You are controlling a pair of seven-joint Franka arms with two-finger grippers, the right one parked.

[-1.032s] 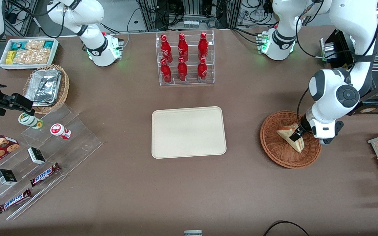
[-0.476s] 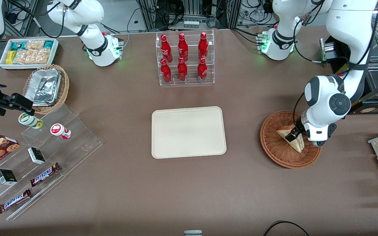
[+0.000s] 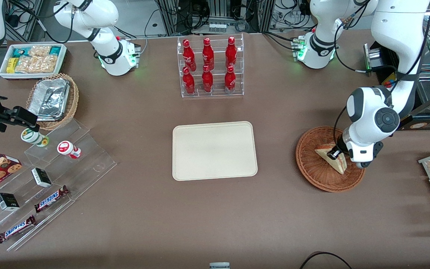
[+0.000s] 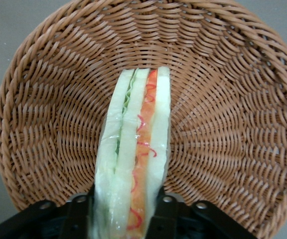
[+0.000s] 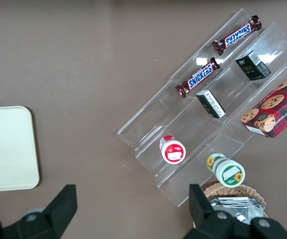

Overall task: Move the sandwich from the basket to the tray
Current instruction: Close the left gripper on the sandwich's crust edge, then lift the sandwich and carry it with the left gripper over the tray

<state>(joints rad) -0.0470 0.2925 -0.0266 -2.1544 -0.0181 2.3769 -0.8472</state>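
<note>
Taking the tray (image 3: 214, 150) as the landmark: over the last second the left arm's end effector (image 3: 335, 153) has drawn in slightly toward the tray and settled low in the basket (image 3: 314, 172), which sits on the desk (image 3: 215, 216) toward the working arm's end from the tray. Its fingers (image 4: 167, 216) now pinch the sandwich (image 4: 136, 164) from both sides, so I judge the grasp made and the lift next. Counted: one tray, six red bottles (image 3: 207, 54) farther from the front camera than the tray, two baskets, one sandwich.
</note>
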